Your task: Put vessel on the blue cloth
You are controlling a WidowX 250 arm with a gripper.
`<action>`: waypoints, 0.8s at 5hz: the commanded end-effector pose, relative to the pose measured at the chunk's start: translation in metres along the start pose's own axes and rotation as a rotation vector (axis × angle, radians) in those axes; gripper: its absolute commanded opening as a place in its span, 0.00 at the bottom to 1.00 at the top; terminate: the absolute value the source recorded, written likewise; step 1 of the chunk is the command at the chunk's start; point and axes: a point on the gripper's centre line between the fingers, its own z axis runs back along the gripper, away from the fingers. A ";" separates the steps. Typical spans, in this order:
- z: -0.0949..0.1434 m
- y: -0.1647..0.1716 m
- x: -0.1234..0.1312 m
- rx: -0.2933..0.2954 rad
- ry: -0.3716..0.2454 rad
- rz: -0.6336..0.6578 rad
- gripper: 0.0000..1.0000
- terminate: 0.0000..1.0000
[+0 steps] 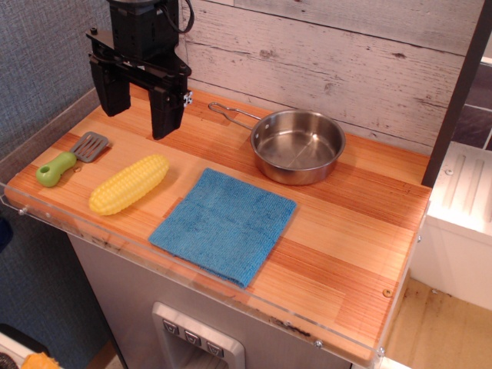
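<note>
The vessel (297,145) is a small shiny steel pan standing upright at the back of the wooden table, its wire loop handle pointing left. The blue cloth (224,224) lies flat in front of it, near the table's front edge, a short gap apart from the pan. My gripper (138,108) hangs above the back left of the table, open and empty, with its two black fingers (166,112) pointing down. It is well left of the pan and its handle.
A yellow toy corn cob (129,184) lies left of the cloth. A spatula with a green handle (71,159) lies at the far left. A plank wall runs behind the table. A clear rim edges the table's front (307,332).
</note>
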 end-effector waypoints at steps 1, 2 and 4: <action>0.000 0.000 0.000 0.000 0.000 0.000 1.00 0.00; 0.008 -0.023 0.027 -0.027 -0.067 -0.016 1.00 0.00; 0.017 -0.086 0.089 0.014 -0.129 -0.101 1.00 0.00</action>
